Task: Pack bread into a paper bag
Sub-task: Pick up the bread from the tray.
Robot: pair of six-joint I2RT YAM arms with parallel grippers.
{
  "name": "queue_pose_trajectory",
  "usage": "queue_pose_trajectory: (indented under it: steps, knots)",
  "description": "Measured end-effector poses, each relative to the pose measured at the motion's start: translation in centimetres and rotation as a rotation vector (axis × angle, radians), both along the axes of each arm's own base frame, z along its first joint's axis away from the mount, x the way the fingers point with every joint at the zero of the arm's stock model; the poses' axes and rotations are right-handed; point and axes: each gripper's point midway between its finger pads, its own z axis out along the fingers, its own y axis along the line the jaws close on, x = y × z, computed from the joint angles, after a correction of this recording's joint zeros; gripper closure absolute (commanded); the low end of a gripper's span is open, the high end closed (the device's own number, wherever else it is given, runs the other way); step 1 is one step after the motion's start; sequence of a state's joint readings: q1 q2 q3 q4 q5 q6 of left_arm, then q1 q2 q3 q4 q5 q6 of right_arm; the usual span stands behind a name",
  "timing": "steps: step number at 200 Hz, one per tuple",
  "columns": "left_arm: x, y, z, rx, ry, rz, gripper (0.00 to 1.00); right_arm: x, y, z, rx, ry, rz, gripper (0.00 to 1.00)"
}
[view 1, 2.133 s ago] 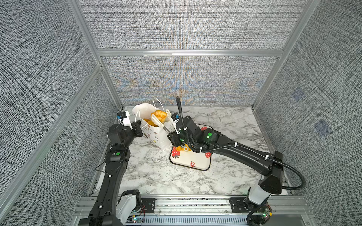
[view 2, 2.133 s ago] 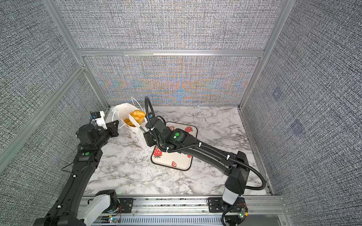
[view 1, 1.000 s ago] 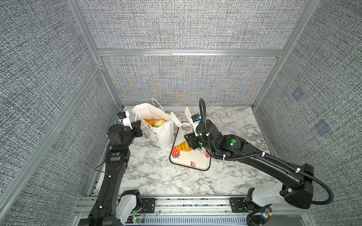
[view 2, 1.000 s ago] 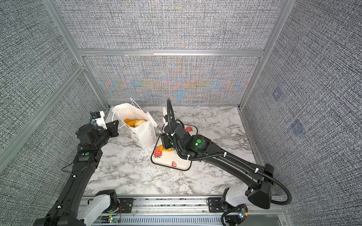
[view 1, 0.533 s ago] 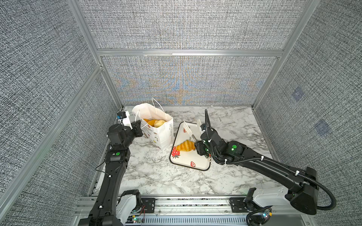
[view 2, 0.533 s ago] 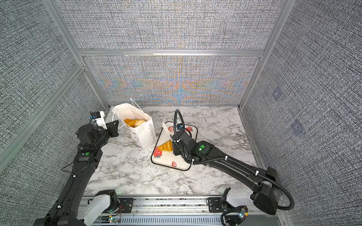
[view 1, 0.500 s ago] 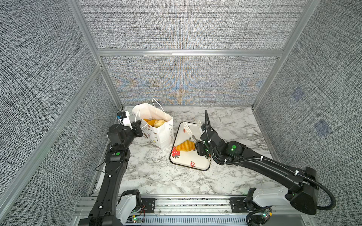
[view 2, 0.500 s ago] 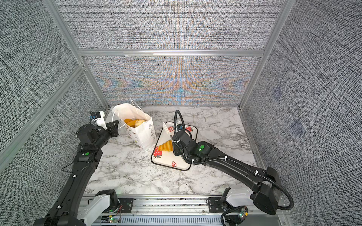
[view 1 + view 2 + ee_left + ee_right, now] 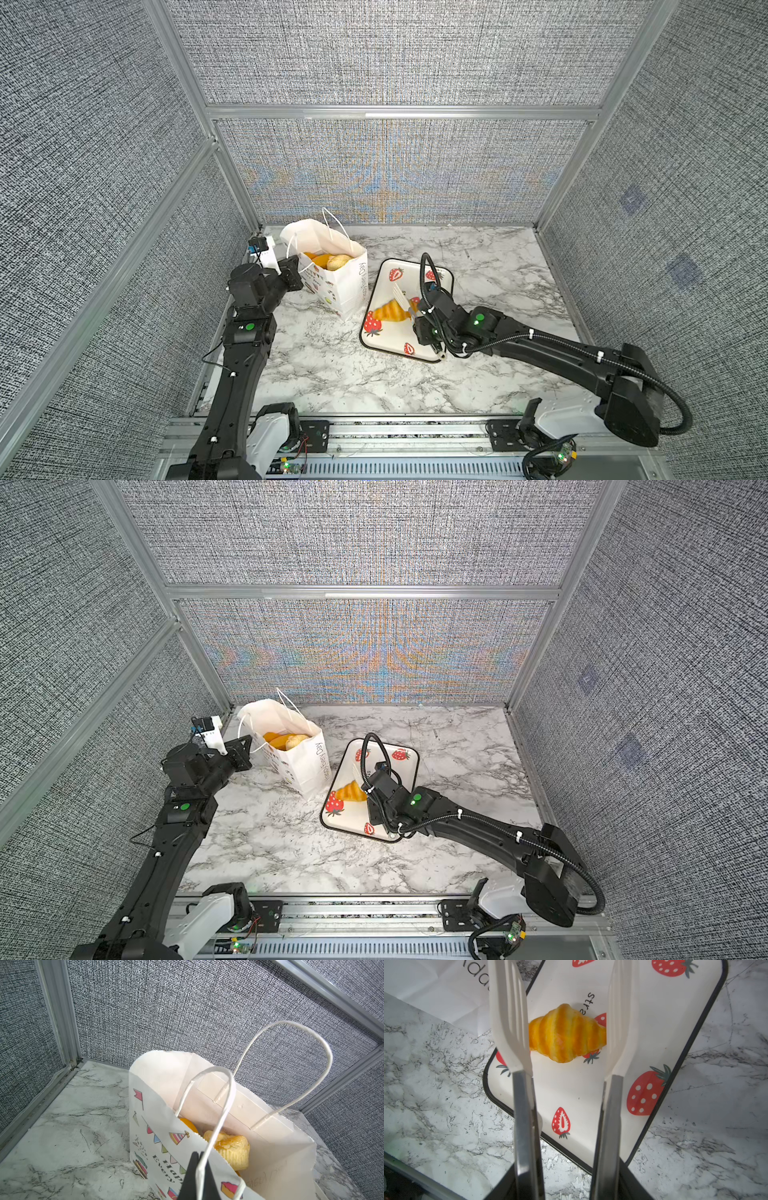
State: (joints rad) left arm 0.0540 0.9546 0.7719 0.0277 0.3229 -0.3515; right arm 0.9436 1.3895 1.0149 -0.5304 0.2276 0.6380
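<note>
1. Change noted: the right arm has left the mouth of the bag and come down over the tray. The right gripper [image 9: 562,985] now has its long white fork-tipped fingers [image 9: 508,1022] on either side of the bread piece.
2. The golden-orange, brown-striped croissant [image 9: 566,1032] lies flat on the tray, in its half nearer the bag, as both top views show [image 9: 390,311] [image 9: 351,791].
3. Right fingers: apart, straddling the croissant's two ends. They do not touch it.
4. The white strawberry-print tray with a black rim [image 9: 390,338] rests on the grey-veined marble tabletop [image 9: 332,374], just beside the bag.
5. The tall white paper bag with coloured pictures and lettering [image 9: 336,286] stands upright with its mouth open, at the rear left of the tabletop.
6. Golden pastries [image 9: 232,1147] sit inside it, also visible in a top view [image 9: 286,741].
7. The left gripper [image 9: 198,1169] is closed, pinching the thin white cord handle fixed to the bag's near wall.
</note>
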Motion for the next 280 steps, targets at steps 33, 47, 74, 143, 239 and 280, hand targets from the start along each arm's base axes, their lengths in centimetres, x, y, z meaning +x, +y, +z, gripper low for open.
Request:
queue_pose_trajectory:
  steps: [33, 47, 74, 143, 239, 280]
  knots:
    - [0.0, 0.0, 0.0, 0.0, 0.001, 0.0, 1.0, -0.3, 0.1, -1.0, -0.004, 0.027, -0.001, 0.49]
    - [0.0, 0.0, -0.1, 0.0, 0.002, 0.0, 1.0, -0.4, 0.0, -1.2, -0.005, 0.032, -0.004, 0.48]
    - [0.1, 0.0, -0.1, 0.0, 0.003, 0.0, 1.0, -0.7, -0.6, -1.4, -0.011, 0.042, -0.012, 0.45]
    - [0.1, 0.0, -0.1, -0.001, 0.003, 0.0, 1.0, -1.1, -2.3, -2.8, 0.024, 0.098, -0.072, 0.44]
    - [0.0, 0.0, -0.1, -0.001, 0.003, 0.0, 1.0, -0.4, -3.5, -3.5, 0.307, 0.195, -0.188, 0.47]
    - [0.0, 0.0, -0.1, -0.001, 0.003, 0.0, 1.0, 0.0, -3.5, -4.0, 0.356, 0.227, -0.206, 0.49]
